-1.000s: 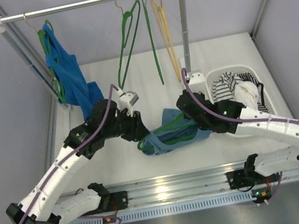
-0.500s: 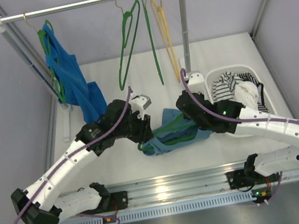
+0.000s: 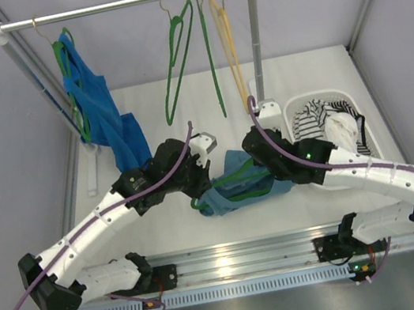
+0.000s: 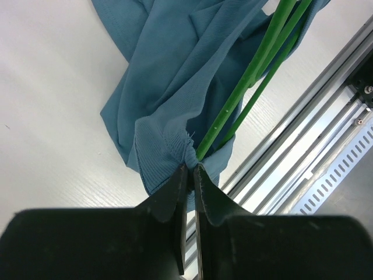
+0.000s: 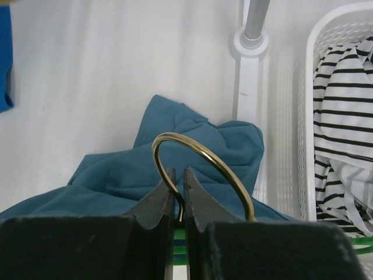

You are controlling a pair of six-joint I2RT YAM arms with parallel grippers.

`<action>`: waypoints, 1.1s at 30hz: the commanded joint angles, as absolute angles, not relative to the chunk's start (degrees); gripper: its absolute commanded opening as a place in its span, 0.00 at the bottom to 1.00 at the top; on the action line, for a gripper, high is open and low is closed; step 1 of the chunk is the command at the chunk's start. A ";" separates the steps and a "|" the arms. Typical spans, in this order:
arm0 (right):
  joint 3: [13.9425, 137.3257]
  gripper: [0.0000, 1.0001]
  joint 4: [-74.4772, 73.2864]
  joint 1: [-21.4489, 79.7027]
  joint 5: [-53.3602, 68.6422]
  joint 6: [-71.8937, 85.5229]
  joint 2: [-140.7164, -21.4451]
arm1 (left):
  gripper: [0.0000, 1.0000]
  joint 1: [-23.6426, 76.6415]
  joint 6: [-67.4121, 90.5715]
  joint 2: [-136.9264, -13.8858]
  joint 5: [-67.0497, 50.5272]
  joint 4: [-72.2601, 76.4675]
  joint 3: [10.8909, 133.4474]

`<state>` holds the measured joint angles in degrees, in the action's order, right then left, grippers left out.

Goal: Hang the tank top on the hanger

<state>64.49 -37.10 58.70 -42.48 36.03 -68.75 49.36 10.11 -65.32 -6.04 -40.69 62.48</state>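
The teal-blue tank top [image 3: 230,193] hangs crumpled above the table between my arms, with the green hanger [image 3: 240,171] threaded through it. In the left wrist view my left gripper [image 4: 189,168] is shut, pinching the tank top's [image 4: 169,76] bunched hem where the hanger's green wires [image 4: 250,70] run into the cloth. In the right wrist view my right gripper [image 5: 178,175] is shut on the stem of the hanger's brass hook [image 5: 204,153], just above the tank top [image 5: 116,175]. In the top view the left gripper [image 3: 198,197] is at the cloth's left end and the right gripper [image 3: 261,163] at its right.
A clothes rail [image 3: 124,3] at the back holds a royal-blue garment [image 3: 97,102], green hangers [image 3: 177,56] and a yellow hanger [image 3: 228,39]. A white basket [image 3: 293,111] with striped cloth [image 3: 320,115] stands to the right, and its rim [image 5: 309,116] shows close by in the right wrist view. A metal rail [image 3: 233,259] runs along the near edge.
My left arm has turned a little at the tank top's left end. The right arm and the hanger have barely moved.
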 commanded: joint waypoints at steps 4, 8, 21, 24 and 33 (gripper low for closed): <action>65.39 0.00 -35.60 58.45 -42.10 36.56 -69.26 | 0.05 49.66 8.53 -65.04 -5.71 -37.18 65.04; 65.65 0.00 -35.51 58.45 -41.84 36.30 -69.43 | 0.04 49.66 8.96 -64.86 -6.85 -35.69 65.30; 67.06 0.00 -35.33 58.53 -41.75 35.51 -69.70 | 0.03 49.66 11.42 -66.00 -10.72 -30.06 68.20; 67.50 0.00 -35.51 58.54 -41.92 35.51 -69.61 | 0.04 49.66 11.51 -66.18 -10.64 -29.71 68.90; 70.13 0.00 -36.47 58.71 -42.80 34.28 -67.94 | 0.34 49.66 10.20 -66.80 -11.07 -32.52 73.12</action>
